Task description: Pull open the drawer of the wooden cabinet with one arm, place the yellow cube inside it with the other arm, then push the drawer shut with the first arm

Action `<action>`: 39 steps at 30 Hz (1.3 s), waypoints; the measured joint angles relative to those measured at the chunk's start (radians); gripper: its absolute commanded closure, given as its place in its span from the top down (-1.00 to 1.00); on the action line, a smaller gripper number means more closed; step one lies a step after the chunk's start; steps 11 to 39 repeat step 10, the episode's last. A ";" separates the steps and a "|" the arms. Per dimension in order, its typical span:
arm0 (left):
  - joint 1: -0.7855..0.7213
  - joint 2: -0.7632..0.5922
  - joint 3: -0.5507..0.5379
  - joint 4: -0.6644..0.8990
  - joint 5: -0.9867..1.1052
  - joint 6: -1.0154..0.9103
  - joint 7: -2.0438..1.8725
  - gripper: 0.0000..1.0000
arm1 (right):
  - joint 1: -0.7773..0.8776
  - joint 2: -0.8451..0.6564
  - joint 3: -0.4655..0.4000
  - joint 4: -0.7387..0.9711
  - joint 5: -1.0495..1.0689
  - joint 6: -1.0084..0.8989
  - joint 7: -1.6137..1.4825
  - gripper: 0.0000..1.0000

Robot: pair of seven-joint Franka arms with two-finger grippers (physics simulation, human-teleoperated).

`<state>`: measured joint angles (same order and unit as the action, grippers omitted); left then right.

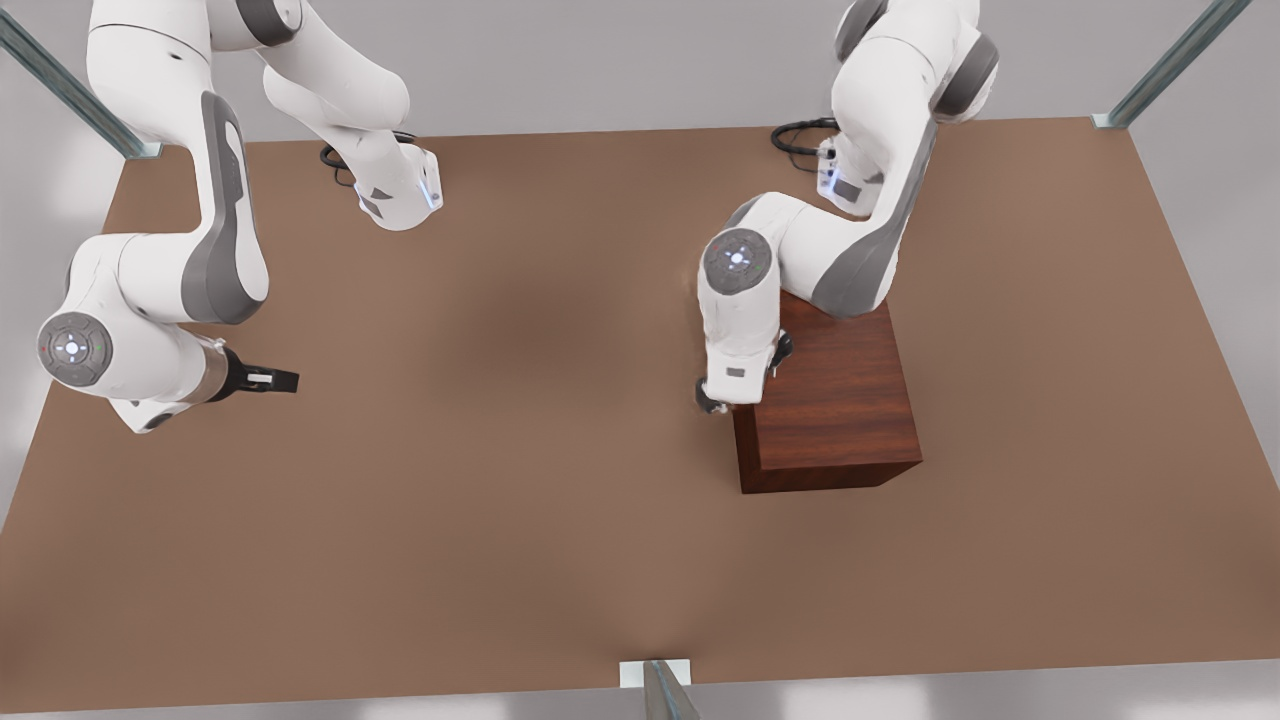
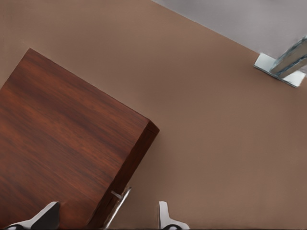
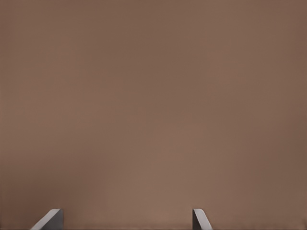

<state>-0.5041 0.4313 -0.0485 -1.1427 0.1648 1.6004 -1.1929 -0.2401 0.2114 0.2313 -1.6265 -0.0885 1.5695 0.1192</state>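
The wooden cabinet (image 1: 835, 400) stands on the table at the front view's right, its flat top grained (image 2: 62, 143). Its drawer looks shut; the front panel (image 2: 130, 168) carries a thin silver handle (image 2: 118, 205). My left gripper (image 1: 712, 398) hangs at the cabinet's edge toward the front view's left. In the left wrist view the left gripper (image 2: 106, 219) is open with the handle between its fingers, not touching. My right gripper (image 1: 283, 380) waits open over bare table at the front view's left, fingertips (image 3: 201, 219) apart with nothing between. The yellow cube is out of view.
The brown table (image 1: 520, 480) stretches wide between the two arms. Metal frame posts stand at its corners (image 2: 283, 64) and at the middle of the near edge (image 1: 660, 685). Both arm bases with their cables sit along the far edge.
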 measured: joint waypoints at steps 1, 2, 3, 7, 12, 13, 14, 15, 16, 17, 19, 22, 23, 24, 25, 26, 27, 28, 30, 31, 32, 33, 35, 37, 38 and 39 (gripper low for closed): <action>0.110 -0.068 0.004 0.000 -0.034 -0.057 0.046 1.00 | -0.001 0.001 0.000 0.000 0.000 -0.002 0.000 1.00; 0.229 -0.097 0.008 -0.011 -0.065 -0.104 0.106 1.00 | -0.001 0.001 0.000 0.000 0.000 -0.004 0.000 1.00; 0.345 -0.113 0.010 -0.051 -0.104 -0.133 0.170 1.00 | -0.001 0.001 0.000 0.000 0.000 -0.005 0.000 1.00; 0.504 -0.222 0.010 -0.321 -0.196 -0.038 0.385 1.00 | -0.001 0.001 0.000 0.000 0.000 -0.009 -0.001 1.00; 0.453 -0.208 0.007 -0.312 -0.215 0.007 0.514 1.00 | 0.000 0.001 0.000 0.000 0.000 -0.013 -0.001 1.00; 0.453 -0.208 0.007 -0.312 -0.215 0.007 0.514 1.00 | 0.000 0.001 0.000 0.000 0.000 -0.013 -0.001 1.00; 0.453 -0.208 0.007 -0.312 -0.215 0.007 0.514 1.00 | 0.000 0.001 0.000 0.000 0.000 -0.013 -0.001 1.00; 0.453 -0.208 0.007 -0.312 -0.215 0.007 0.514 1.00 | 0.000 0.001 0.000 0.000 0.000 -0.013 -0.001 1.00; 0.453 -0.208 0.007 -0.312 -0.215 0.007 0.514 1.00 | 0.000 0.001 0.000 0.000 0.000 -0.013 -0.001 1.00; 0.453 -0.208 0.007 -0.312 -0.215 0.007 0.514 1.00 | 0.000 0.001 0.000 0.000 0.000 -0.013 -0.001 1.00; 0.453 -0.208 0.007 -0.312 -0.215 0.007 0.514 1.00 | 0.000 0.001 0.000 0.000 0.000 -0.013 -0.001 1.00; 0.453 -0.208 0.007 -0.312 -0.215 0.007 0.514 1.00 | 0.000 0.001 0.000 0.000 0.000 -0.013 -0.001 1.00; 0.453 -0.208 0.007 -0.312 -0.215 0.007 0.514 1.00 | 0.000 0.001 0.000 0.000 0.000 -0.013 -0.001 1.00; 0.453 -0.208 0.007 -0.312 -0.215 0.007 0.514 1.00 | 0.000 0.001 0.000 0.000 0.000 -0.013 -0.001 1.00; 0.453 -0.208 0.007 -0.312 -0.215 0.007 0.514 1.00 | 0.000 0.001 0.000 0.000 0.000 -0.013 -0.001 1.00; 0.453 -0.208 0.007 -0.312 -0.215 0.007 0.514 1.00 | 0.000 0.001 0.000 0.000 0.000 -0.013 -0.001 1.00; 0.453 -0.208 0.007 -0.312 -0.215 0.007 0.514 1.00 | 0.000 0.001 0.000 0.000 0.000 -0.013 -0.001 1.00; 0.453 -0.208 0.007 -0.312 -0.215 0.007 0.514 1.00 | 0.000 0.001 0.000 0.000 0.000 -0.013 -0.001 1.00; 0.453 -0.208 0.007 -0.312 -0.215 0.007 0.514 1.00 | 0.000 0.001 0.000 0.000 0.000 -0.013 -0.001 1.00; 0.453 -0.208 0.007 -0.312 -0.215 0.007 0.514 1.00 | 0.000 0.001 0.000 0.000 0.000 -0.013 -0.001 1.00; 0.453 -0.208 0.007 -0.312 -0.215 0.007 0.514 1.00 | 0.000 0.001 0.000 0.000 0.000 -0.013 -0.001 1.00; 0.453 -0.208 0.007 -0.312 -0.215 0.007 0.514 1.00 | 0.000 0.001 0.000 0.000 0.000 -0.013 -0.001 1.00; 0.453 -0.208 0.007 -0.312 -0.215 0.007 0.514 1.00 | 0.000 0.001 0.000 0.000 0.000 -0.013 -0.001 1.00; 0.453 -0.208 0.007 -0.312 -0.215 0.007 0.514 1.00 | 0.000 0.001 0.000 0.000 0.000 -0.013 -0.001 1.00; 0.453 -0.208 0.007 -0.312 -0.215 0.007 0.514 1.00 | 0.000 0.001 0.000 0.000 0.000 -0.013 -0.001 1.00; 0.453 -0.208 0.007 -0.312 -0.215 0.007 0.514 1.00 | 0.000 0.001 0.000 0.000 0.000 -0.013 -0.001 1.00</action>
